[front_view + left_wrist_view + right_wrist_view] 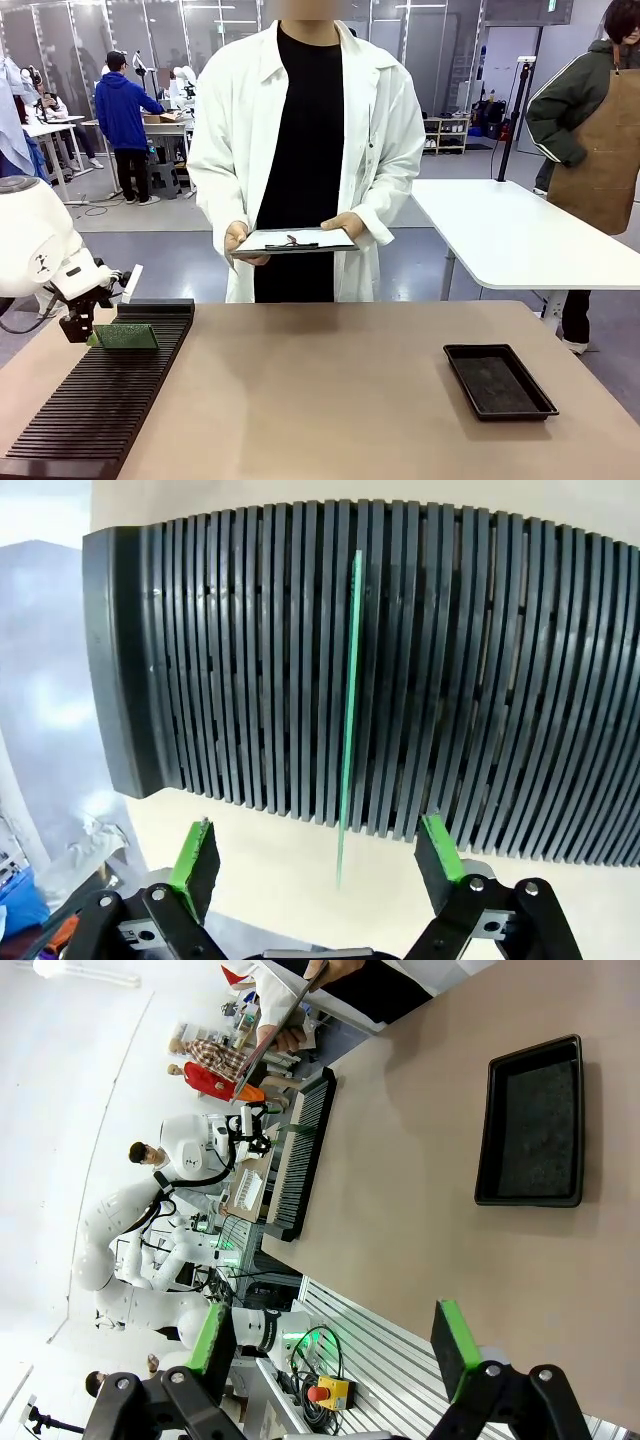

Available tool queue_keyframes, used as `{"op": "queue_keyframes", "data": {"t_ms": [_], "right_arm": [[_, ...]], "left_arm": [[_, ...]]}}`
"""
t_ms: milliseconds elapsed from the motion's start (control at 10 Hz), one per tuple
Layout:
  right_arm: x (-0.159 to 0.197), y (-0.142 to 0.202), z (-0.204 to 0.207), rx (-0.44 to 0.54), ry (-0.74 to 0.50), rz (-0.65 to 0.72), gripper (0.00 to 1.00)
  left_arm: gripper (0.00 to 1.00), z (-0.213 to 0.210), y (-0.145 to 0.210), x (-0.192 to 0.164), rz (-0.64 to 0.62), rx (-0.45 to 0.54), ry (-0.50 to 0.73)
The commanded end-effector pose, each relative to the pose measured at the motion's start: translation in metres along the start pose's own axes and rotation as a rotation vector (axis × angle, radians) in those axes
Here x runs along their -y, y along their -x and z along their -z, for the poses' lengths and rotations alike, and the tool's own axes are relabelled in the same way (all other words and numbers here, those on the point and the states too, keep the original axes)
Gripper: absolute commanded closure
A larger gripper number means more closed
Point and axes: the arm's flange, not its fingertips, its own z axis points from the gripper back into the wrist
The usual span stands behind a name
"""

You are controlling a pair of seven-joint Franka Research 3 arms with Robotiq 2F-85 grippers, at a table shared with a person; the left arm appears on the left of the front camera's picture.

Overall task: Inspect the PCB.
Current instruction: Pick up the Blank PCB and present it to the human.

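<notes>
The table (330,400) carries a black slotted rack (90,410) on the robot's left and a black tray (480,347) on its right. A person (240,130) in a white coat stands at the far side holding a clipboard (293,240). The PCB (123,337) stands on edge in a slot near the rack's far end. The left gripper (320,855) is spread wide, the board's edge between its fingers, untouched. The right gripper (335,1345) is open and empty above the table.
</notes>
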Motion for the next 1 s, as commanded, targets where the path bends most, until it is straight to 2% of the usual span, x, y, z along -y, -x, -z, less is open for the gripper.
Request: {"op": "queue_keyframes", "data": {"t_ms": [0,100,200,300,400,900], "right_arm": [[0.000,-0.001,-0.001,0.006,-0.014,-0.019,0.00],[0.000,-0.001,-0.001,0.006,-0.014,-0.019,0.00],[0.000,-0.001,-0.001,0.006,-0.014,-0.019,0.00],[0.000,-0.001,-0.001,0.006,-0.014,-0.019,0.00],[0.000,-0.001,-0.001,0.006,-0.014,-0.019,0.00],[0.000,-0.001,-0.001,0.006,-0.014,-0.019,0.00]], "left_arm": [[0.11,0.006,0.002,-0.008,-0.019,0.027,-0.006],[0.28,0.009,0.001,-0.008,-0.018,0.030,0.007],[0.65,0.012,0.000,-0.008,-0.014,0.026,0.017],[0.86,0.013,0.000,-0.008,-0.012,0.035,0.030],[1.00,0.013,0.000,-0.007,-0.010,0.030,0.036],[1.00,0.016,-0.001,-0.008,-0.016,0.011,0.079]]}}
